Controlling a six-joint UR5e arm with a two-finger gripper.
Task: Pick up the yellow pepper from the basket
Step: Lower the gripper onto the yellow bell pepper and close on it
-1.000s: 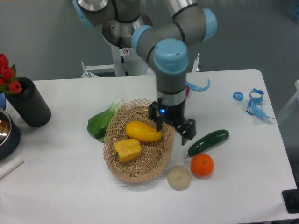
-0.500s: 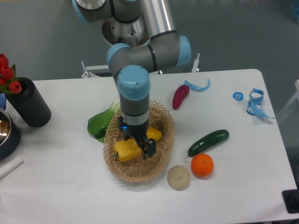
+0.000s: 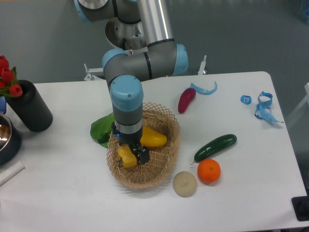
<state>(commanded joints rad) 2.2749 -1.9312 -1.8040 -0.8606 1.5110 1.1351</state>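
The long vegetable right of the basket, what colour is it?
Dark green: the cucumber, shown best in the fixed camera view.

A white table (image 3: 72,203) with a rounded far-right corner fills most of the frame. Behind it, across the top of the frame, runs a plain grey-blue floor or wall, evenly lit and without hard shadows. A small dark object (image 3: 300,209) sits at the lower right edge.

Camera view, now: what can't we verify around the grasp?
- End effector: open; contact with the small lobed yellow pepper unclear, and a firm hold on it can't be verified yet.
- Green leafy vegetable: partly behind the arm and the oval tan wicker basket.
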